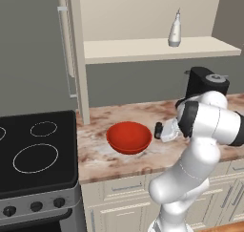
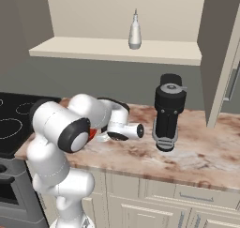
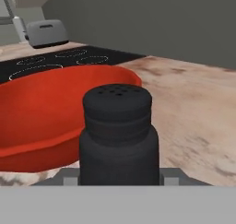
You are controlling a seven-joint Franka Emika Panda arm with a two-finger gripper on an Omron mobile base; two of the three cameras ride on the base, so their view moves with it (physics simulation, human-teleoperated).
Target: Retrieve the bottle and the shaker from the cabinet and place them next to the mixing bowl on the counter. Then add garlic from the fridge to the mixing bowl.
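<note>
Down at the bench [image 1: 105,154], the gripper [image 1: 160,131] is closed on the shaker [image 3: 119,135], a ribbed matte-black cylinder with a perforated cap, upright and just beside the mixing bowl [image 1: 129,137]. That glossy red bowl, shallow and wide, lies straight ahead of the gripper, so I'd say setting down is next. Up on the cabinet [image 1: 143,49] shelf, the slim whitish bottle [image 1: 175,29] waits upright, pointed neck up, well above the arm.

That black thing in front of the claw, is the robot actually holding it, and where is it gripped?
Yes. The claw is shut on the shaker, gripping its lower body from both sides, cap up, right beside the mixing bowl, low over the counter.
</note>
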